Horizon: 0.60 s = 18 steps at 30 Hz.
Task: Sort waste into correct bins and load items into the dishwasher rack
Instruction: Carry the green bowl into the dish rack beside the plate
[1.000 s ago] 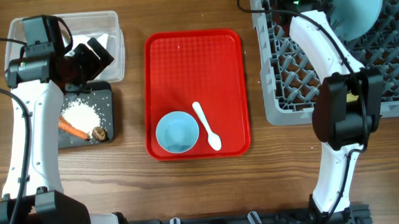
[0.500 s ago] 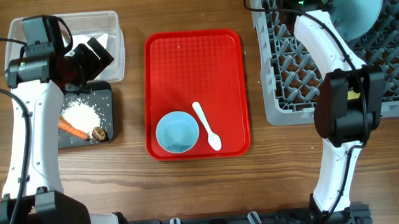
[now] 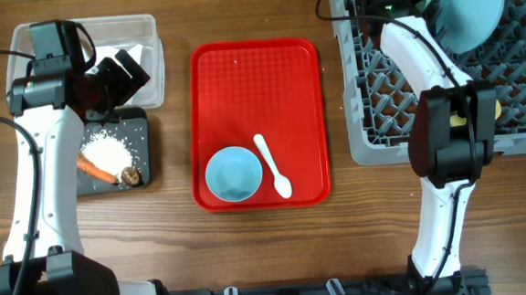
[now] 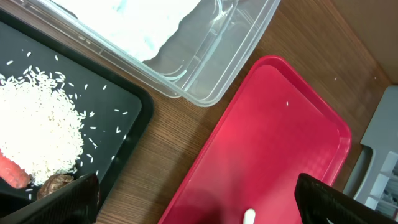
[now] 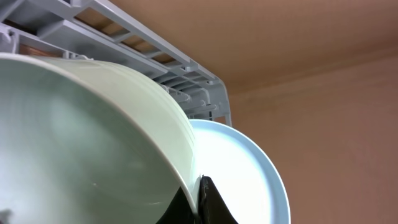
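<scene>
The right end effector (image 5: 200, 200) pinched the rim of the pale-green bowl (image 5: 81, 137), tipped on edge at the dishwasher rack (image 5: 124, 37) far corner, the light-blue plate (image 5: 245, 168) standing just beside it. The left end effector (image 4: 199, 200) hung wide open, empty.

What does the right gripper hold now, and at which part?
The right gripper holds the pale-green bowl by its rim, pinched between the fingers.

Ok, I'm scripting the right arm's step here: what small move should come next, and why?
Probably ease the pale-green small bowl down between the pegs of the large grey plastic dishwasher rack, then open. The right tool seems to pinch the bowl's rim close beside the round light-blue plate standing in the rack, so a short, slow drop should avoid knocking it.
</scene>
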{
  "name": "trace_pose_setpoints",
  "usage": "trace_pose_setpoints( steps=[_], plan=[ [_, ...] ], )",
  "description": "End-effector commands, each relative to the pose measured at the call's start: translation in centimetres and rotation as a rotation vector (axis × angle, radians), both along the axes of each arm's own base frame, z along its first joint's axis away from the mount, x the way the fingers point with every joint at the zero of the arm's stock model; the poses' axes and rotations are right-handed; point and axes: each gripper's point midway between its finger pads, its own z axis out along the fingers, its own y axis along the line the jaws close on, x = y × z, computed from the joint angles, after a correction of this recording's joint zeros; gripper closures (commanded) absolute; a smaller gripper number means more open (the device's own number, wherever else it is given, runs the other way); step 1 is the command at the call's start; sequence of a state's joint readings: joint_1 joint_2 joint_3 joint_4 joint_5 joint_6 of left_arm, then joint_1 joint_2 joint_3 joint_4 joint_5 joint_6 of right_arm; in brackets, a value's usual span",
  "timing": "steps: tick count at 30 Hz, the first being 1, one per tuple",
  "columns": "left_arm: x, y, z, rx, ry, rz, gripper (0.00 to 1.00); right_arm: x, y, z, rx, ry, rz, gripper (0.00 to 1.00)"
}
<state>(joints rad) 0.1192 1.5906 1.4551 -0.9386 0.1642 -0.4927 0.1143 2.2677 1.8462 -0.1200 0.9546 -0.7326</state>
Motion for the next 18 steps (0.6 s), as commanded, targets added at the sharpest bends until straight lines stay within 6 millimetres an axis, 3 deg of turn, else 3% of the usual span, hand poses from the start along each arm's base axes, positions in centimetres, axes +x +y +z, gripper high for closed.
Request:
trace_pose_setpoints(
  steps=[1,3,7,10,11,18],
  plan=[
    [0.3,0.3,0.5,0.004,-0.013,0.019,0.00,-0.4,0.3,-2.3,-0.015,0.060,-0.012,0.96],
    [0.3,0.3,0.5,0.004,-0.013,0.019,0.00,-0.5,0.8,-2.5,-0.017,0.074,-0.003,0.96],
    [0.3,0.3,0.5,0.004,-0.013,0.019,0.00,-0.7,2.1,-2.9,-0.033,0.113,0.017,0.85],
    [0.3,0.3,0.5,0.004,-0.013,0.019,0.00,-0.9,3.1,-2.6,-0.052,0.112,0.015,0.64],
    [0.3,0.3,0.5,0.004,-0.013,0.019,0.00,-1.0,3.8,-2.5,-0.058,0.110,0.020,0.04],
    [0.3,0.3,0.5,0.004,-0.013,0.019,0.00,-0.9,7.1,-2.5,-0.059,0.106,0.076,0.00]
  ],
)
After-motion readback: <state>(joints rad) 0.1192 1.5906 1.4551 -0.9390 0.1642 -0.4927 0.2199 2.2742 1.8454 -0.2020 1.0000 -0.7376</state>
